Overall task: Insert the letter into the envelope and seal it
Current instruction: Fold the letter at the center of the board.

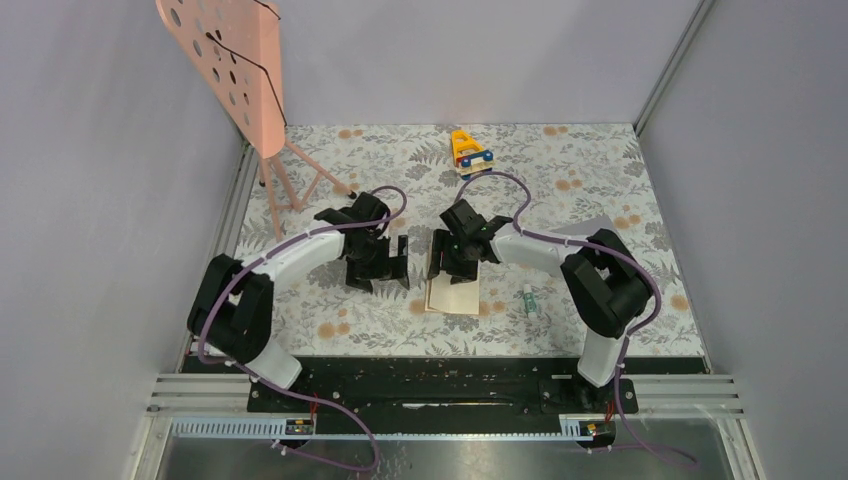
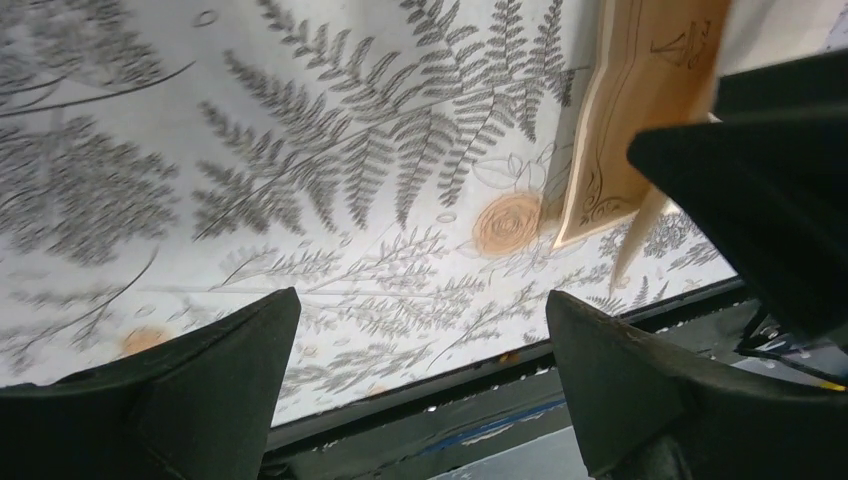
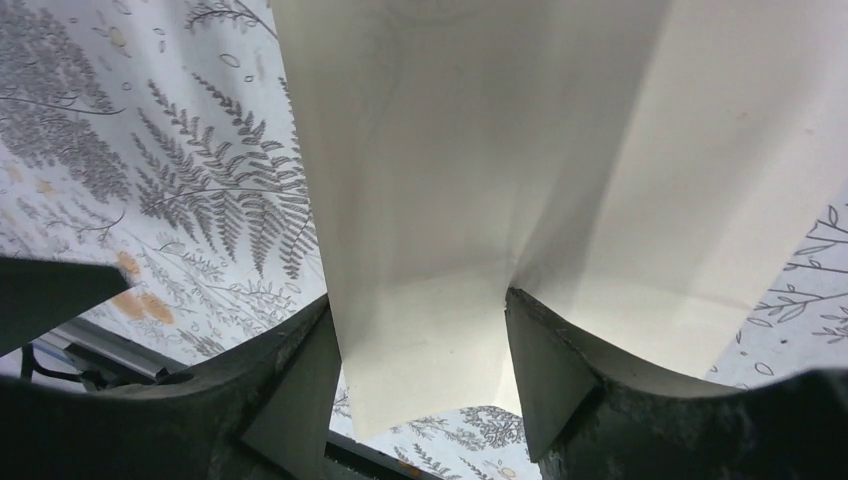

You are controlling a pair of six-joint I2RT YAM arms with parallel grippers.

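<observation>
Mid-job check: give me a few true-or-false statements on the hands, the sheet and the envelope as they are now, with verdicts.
1. The left hand is open with nothing between its fingers. True.
2. The right hand holds the tan sheet between its fingers. False: it is part open over the sheet and has not gripped it.
3. The tan sheet is inside the envelope. False: the envelope lies apart, to the sheet's right.
4. The yellow toy stands by the arm bases. False: it is at the far edge of the table.
</observation>
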